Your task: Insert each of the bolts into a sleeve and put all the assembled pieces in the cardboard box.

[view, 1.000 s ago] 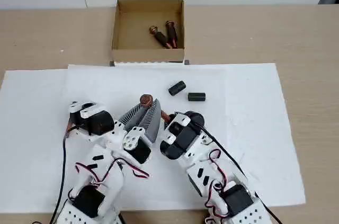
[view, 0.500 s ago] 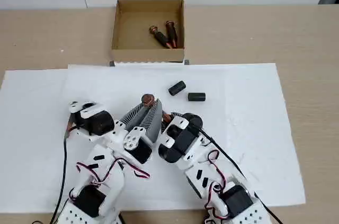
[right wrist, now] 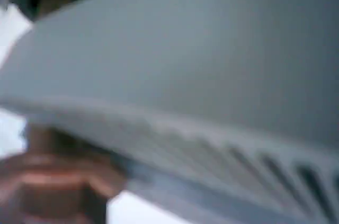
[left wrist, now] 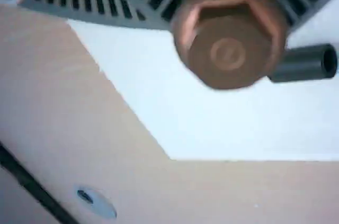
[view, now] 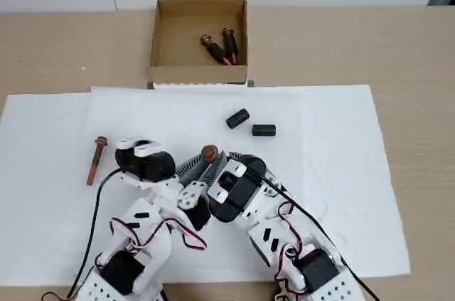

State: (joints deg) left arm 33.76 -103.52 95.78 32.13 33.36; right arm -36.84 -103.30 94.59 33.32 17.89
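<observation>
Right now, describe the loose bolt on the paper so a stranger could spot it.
Find the white paper sheet in front of the cardboard box. Near its left edge lies a copper bolt. Unlike the others, it wears no black sleeve and nothing grips it.

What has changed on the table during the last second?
The left gripper, shut on a bolt, shifted right and drew back, closer to the right arm. The left arm swung aside and uncovered a loose bolt on the paper. The two sleeves and the cardboard box with its two assembled pieces stayed put.
</observation>
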